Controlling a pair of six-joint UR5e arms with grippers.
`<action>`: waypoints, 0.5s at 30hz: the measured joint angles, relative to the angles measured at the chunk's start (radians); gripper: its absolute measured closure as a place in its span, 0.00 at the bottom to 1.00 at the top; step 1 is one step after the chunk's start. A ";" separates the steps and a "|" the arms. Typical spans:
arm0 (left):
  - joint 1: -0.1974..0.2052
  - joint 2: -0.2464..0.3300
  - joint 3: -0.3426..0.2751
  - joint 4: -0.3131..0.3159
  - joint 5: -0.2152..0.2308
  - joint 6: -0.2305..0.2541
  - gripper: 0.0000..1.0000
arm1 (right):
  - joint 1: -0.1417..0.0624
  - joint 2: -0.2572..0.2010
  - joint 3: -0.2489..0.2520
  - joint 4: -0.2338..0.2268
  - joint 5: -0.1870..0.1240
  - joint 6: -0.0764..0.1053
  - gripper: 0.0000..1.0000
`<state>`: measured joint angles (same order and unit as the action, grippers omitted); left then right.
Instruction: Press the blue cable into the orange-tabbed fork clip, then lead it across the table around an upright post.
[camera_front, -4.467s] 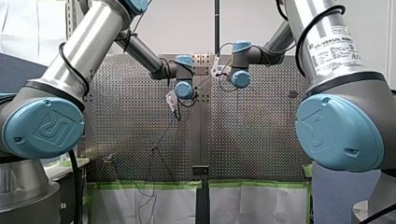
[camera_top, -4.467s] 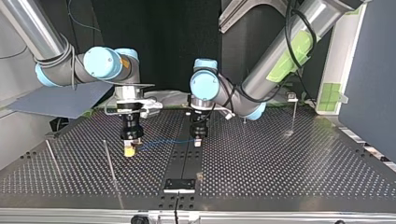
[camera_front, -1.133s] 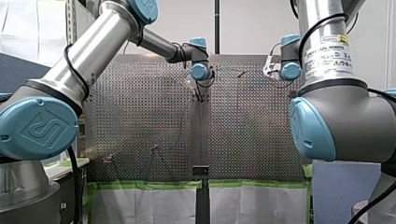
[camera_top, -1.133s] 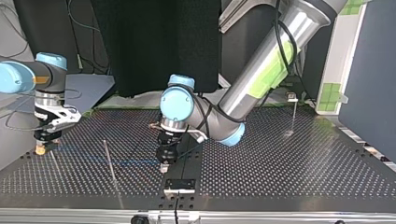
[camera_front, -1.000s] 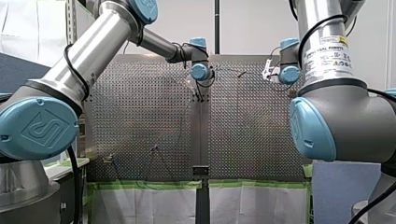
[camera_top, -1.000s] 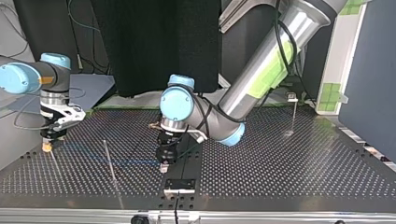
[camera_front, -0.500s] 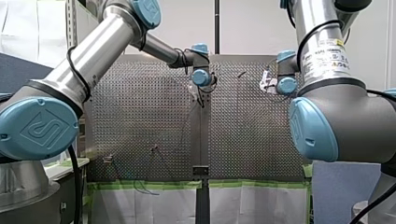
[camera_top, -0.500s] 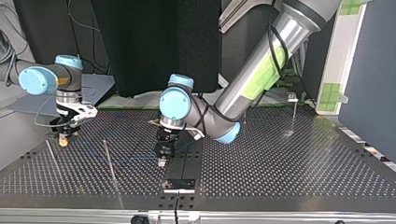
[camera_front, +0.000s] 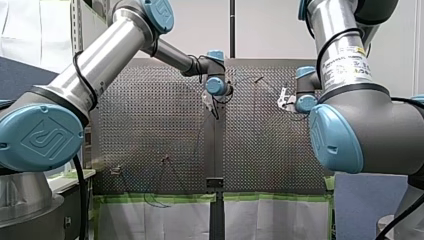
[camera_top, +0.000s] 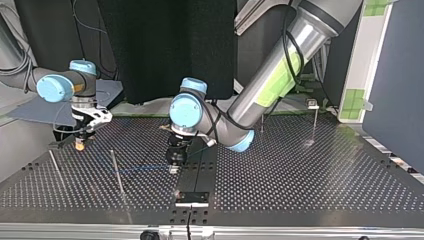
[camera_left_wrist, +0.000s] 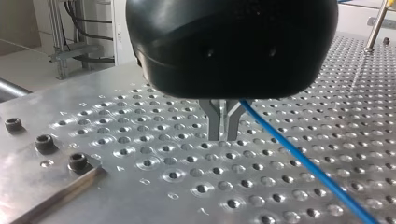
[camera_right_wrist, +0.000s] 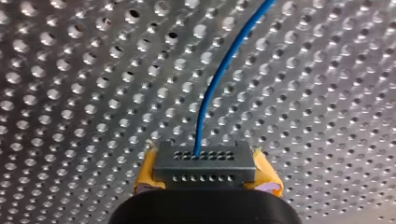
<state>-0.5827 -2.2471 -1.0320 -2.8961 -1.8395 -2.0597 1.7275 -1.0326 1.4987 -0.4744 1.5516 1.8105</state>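
Note:
The thin blue cable (camera_top: 140, 169) lies low over the perforated table between my two grippers, passing the slim upright post (camera_top: 116, 172). My left gripper (camera_top: 174, 162) points down near the table's middle. In the left wrist view its metal fingers (camera_left_wrist: 214, 123) stand a narrow gap apart, just above the holes. The cable (camera_left_wrist: 303, 161) runs beside them, not between the tips. My right gripper (camera_top: 79, 145) hovers at the top view's left. Its yellow pads (camera_right_wrist: 145, 175) are shut on the grey connector block (camera_right_wrist: 204, 167) at the cable's end. I cannot make out the orange-tabbed clip.
A second post (camera_top: 55, 170) stands at the top view's far left and a taller one (camera_top: 315, 122) at the back right. A black plate (camera_top: 191, 198) sits near the front edge. Bolts (camera_left_wrist: 44, 143) and a flat bar (camera_left_wrist: 56, 196) lie beside my left gripper.
My right gripper has carried the connector toward the top view's middle and farther from that camera. My left gripper shifted slightly back, and its fingers have parted a little.

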 joint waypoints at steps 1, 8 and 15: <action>0.000 0.000 0.000 -0.002 0.000 -0.005 0.72 | 0.000 0.004 0.001 0.000 0.000 0.000 1.00; -0.007 0.001 0.000 -0.005 0.001 -0.047 0.41 | 0.002 0.023 0.017 -0.012 0.002 -0.003 1.00; -0.017 0.000 0.000 -0.011 -0.052 -0.050 0.20 | 0.003 0.031 0.051 -0.060 0.001 0.000 1.00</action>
<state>-0.5994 -2.2473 -1.0320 -2.9074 -1.8914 -2.1098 1.7308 -1.0012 1.5499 -0.5339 1.5527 1.8106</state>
